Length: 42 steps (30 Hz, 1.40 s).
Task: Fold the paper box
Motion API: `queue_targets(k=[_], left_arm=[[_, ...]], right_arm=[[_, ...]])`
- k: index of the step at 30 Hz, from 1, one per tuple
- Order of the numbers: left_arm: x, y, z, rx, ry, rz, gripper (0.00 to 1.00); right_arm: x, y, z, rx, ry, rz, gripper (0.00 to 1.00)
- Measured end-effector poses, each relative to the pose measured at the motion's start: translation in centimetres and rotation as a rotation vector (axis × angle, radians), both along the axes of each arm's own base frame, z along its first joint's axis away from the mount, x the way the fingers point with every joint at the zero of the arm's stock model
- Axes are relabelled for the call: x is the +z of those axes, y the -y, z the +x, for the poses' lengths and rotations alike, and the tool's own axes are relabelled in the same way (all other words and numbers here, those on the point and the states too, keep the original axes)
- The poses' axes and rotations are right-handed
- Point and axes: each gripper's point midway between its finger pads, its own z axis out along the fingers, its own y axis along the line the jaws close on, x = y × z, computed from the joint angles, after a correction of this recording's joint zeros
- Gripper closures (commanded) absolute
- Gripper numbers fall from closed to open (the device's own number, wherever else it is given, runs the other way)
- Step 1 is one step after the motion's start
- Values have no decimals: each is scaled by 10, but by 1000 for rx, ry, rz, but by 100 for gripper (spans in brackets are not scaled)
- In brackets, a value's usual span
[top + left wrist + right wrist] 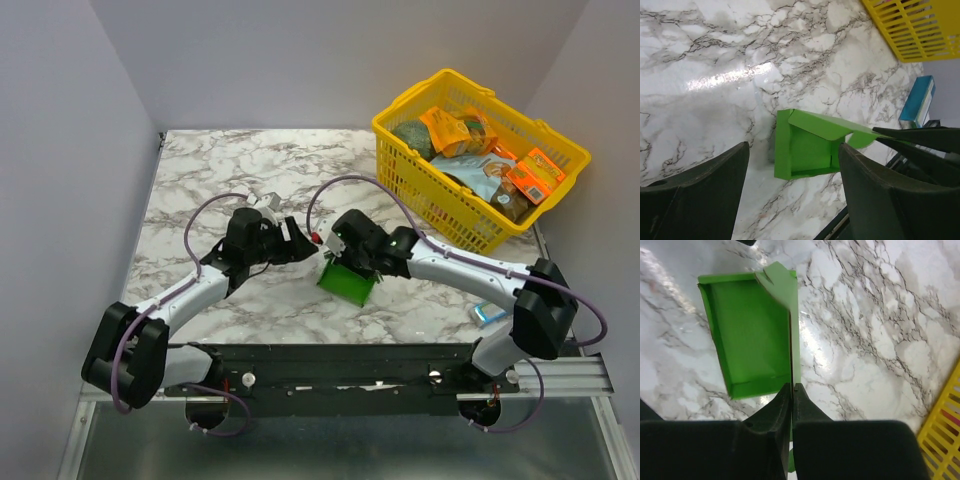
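Observation:
The paper box (347, 282) is bright green card, a shallow open tray with a raised lid flap, on the marble table between the two arms. In the right wrist view the paper box (747, 332) shows its open inside, and my right gripper (792, 388) is shut on the thin edge of its lid flap. In the left wrist view the paper box (807, 147) lies ahead of my left gripper (792, 157), whose fingers stand wide apart with nothing between them. From above, my left gripper (300, 243) sits just left of the box and my right gripper (335, 252) at its upper edge.
A yellow plastic basket (455, 225) full of snack packs stands at the back right. A blue-and-white pack (488, 313) lies near the right arm's base. The table's near edge with its black rail (330, 352) runs in front of the box.

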Motion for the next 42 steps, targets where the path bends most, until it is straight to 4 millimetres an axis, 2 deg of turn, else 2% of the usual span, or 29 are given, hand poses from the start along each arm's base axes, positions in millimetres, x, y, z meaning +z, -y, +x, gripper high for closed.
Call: queue_targets(k=[2, 5, 6, 9, 15, 18, 22, 25, 30, 32, 33, 35, 37, 42], left_arm=[[-1, 2, 2, 30, -17, -34, 19], [9, 10, 10, 51, 4, -87, 18], [11, 13, 11, 50, 9, -98, 18], [10, 19, 13, 49, 7, -118, 17], [4, 18, 19, 80, 0, -106, 12], [13, 18, 28, 95, 28, -99, 12], [31, 25, 42, 88, 64, -104, 12], [30, 33, 52, 61, 54, -88, 14], [6, 46, 51, -21, -34, -44, 17], [0, 48, 45, -53, -65, -27, 18], [0, 49, 43, -69, -74, -22, 19], [1, 54, 40, -106, -86, -14, 20], [6, 58, 39, -137, -85, -17, 22], [6, 66, 26, -215, -112, -18, 26]], right_arm=[[-8, 2, 3, -7, 34, -66, 79], [-13, 4, 8, -18, 77, -121, 61], [-14, 5, 9, -24, 89, -132, 48], [-17, 3, 8, -40, 107, -152, 30], [-11, 9, -1, -127, 78, -121, 20], [6, 13, -9, -179, 63, -54, 16], [35, 21, -19, -285, 38, 74, 16], [45, 28, -20, -399, -28, 174, 18], [50, 58, -4, -680, -179, 378, 20], [45, 68, -9, -775, -269, 496, 20], [42, 79, -5, -832, -283, 520, 20], [31, 87, -11, -910, -364, 592, 20], [17, 88, -21, -964, -446, 639, 20], [-12, 74, -43, -1037, -637, 715, 23]])
